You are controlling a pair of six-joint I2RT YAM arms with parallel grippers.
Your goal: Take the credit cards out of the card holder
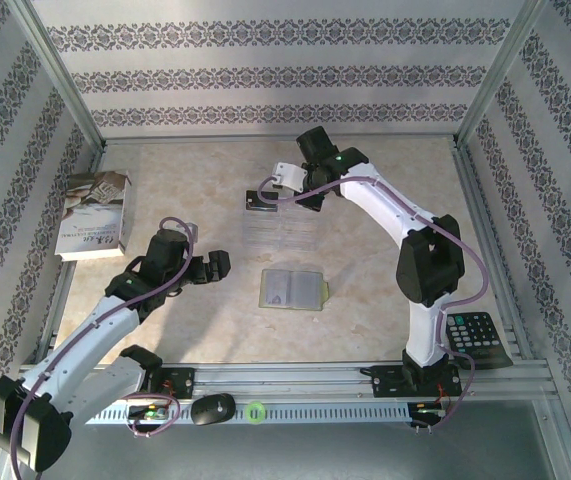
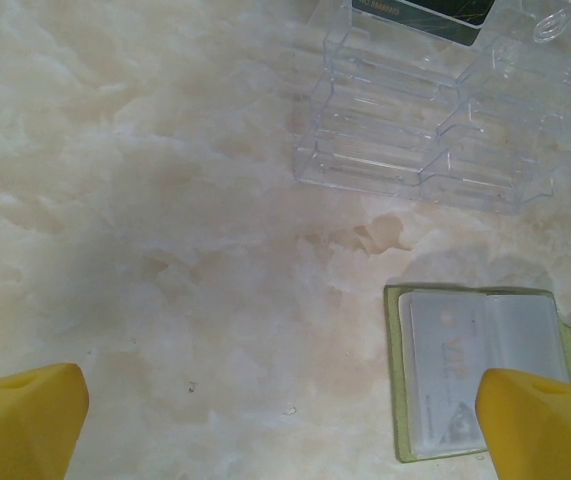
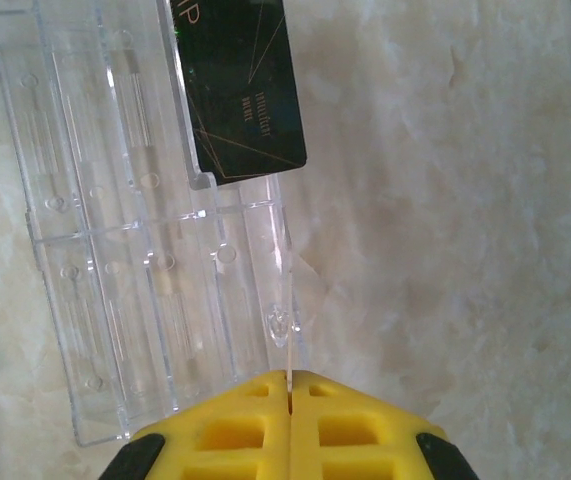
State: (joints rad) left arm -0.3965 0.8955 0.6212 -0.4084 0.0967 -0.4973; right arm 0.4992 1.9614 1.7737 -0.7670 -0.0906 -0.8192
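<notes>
- Yellow-tipped left gripper (image 1: 217, 266) hangs wide open and empty, left of the card holder (image 1: 293, 288).
- Card holder lies open mid-tabletop (image 1: 165, 330), with a silvery card (image 2: 445, 370) in its left pocket. Its faint "VIP" is readable, the smaller print isn't. I'd pin the cover and slide that card out along the pocket mouth.
- Black card (image 3: 240, 95) rests on the clear tray (image 3: 95, 250) towards the far edge. Gold "IP" reads, the finer print doesn't.
- Right gripper (image 3: 288, 385) is closed at the tray's edge, and I can't tell whether it pinches anything.
</notes>
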